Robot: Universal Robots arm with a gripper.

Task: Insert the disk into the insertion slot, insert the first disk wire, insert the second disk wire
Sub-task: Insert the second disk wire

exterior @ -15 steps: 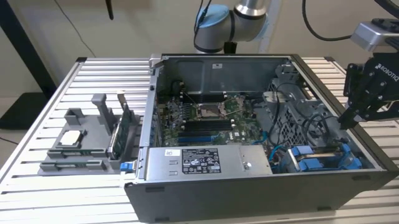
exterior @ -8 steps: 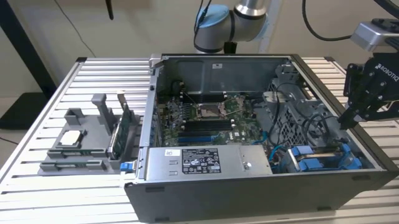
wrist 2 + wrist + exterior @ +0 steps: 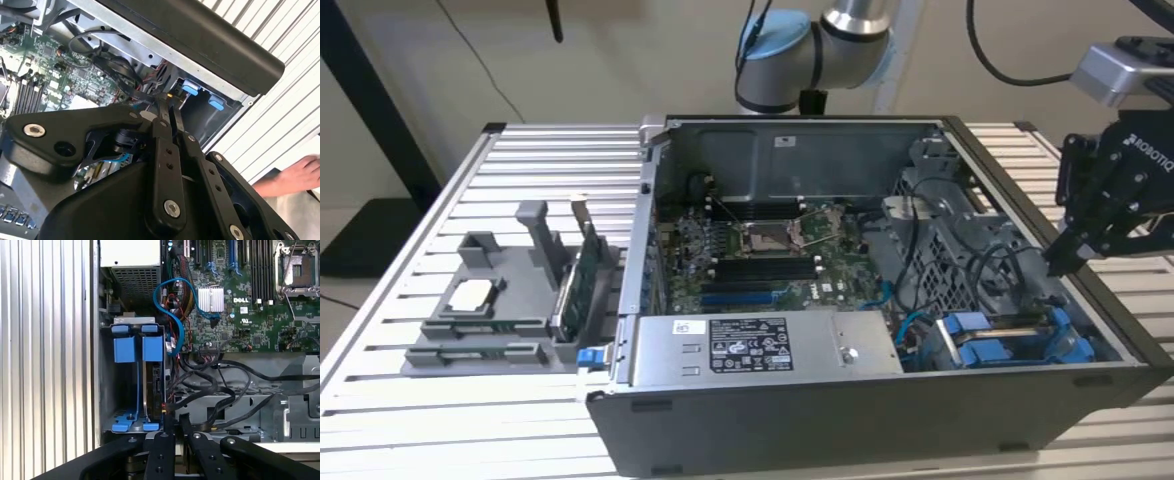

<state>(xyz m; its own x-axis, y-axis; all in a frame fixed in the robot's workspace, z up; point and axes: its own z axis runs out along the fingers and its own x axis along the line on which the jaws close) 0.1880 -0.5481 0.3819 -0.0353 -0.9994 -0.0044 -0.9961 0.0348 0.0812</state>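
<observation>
One computer case (image 3: 854, 420), lid off, is set on a slatted metal table (image 3: 400, 420); a pale wall is seen behind the case. One gripper (image 3: 1057, 265) is held over the case's drive corner, fingers drawn together; whether a wire is pinched cannot be told. The insertion slot (image 3: 120, 390) is found in that corner, with one disk (image 3: 154, 382) seated and two blue tabs (image 3: 124, 349) at one end. Black cables (image 3: 215, 390) are crowded beside it. One grey fixture (image 3: 494, 300) and one hand (image 3: 295, 175) are noted outside the case.
</observation>
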